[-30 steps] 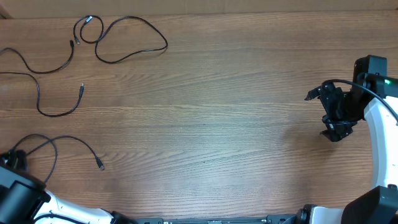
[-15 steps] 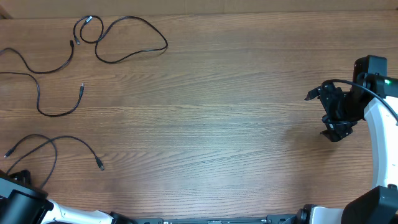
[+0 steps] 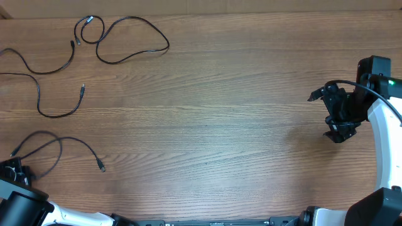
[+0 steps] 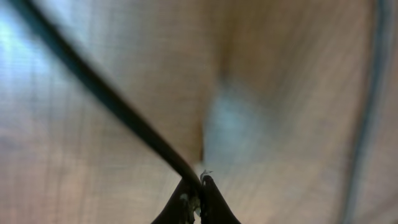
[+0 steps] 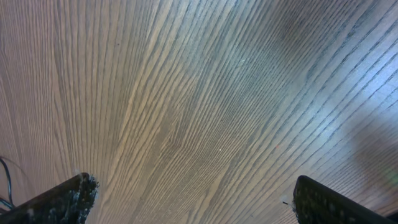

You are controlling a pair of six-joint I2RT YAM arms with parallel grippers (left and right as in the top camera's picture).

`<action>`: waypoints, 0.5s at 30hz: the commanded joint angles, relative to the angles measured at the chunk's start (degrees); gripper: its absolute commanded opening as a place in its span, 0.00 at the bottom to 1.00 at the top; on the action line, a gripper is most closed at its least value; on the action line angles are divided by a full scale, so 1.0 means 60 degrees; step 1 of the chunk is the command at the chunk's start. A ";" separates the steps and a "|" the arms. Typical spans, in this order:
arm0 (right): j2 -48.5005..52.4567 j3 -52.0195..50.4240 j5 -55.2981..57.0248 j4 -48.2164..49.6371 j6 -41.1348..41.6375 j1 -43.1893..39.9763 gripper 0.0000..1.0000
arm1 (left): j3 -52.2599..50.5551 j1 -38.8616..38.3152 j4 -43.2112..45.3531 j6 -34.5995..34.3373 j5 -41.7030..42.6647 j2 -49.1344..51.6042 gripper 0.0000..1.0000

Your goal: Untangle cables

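overhead: wood-grain table (image 3: 220,113), black cables (image 3: 125,37) at left; left gripper (image 4: 199,186) tight on one cable (image 4: 112,102), right gripper (image 3: 323,115) wide, empty

Overhead looks straight down on the whole table (image 3: 220,113). Both wrist views face its wood closely; the left shares the near-left cable (image 3: 80,143) with overhead.

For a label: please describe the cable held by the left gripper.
On the wooden table's left side lie black cables. Take the cable at the bottom of the overhead view, by the left gripper. Only it is pinched; the others lie free.
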 commanded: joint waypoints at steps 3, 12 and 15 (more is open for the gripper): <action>-0.0058 0.0069 0.0102 0.0018 0.0051 -0.0040 1.00 | -0.0036 -0.0091 0.0834 0.0780 0.2062 -0.0117 0.04; -0.0058 0.0069 0.0102 0.0018 0.0051 -0.0040 1.00 | 0.0408 -0.0113 0.0441 0.0863 0.1967 -0.0280 1.00; -0.0058 0.0069 0.0102 0.0018 0.0051 -0.0040 1.00 | 0.0991 -0.0164 -0.0106 0.0860 0.1938 -0.1177 1.00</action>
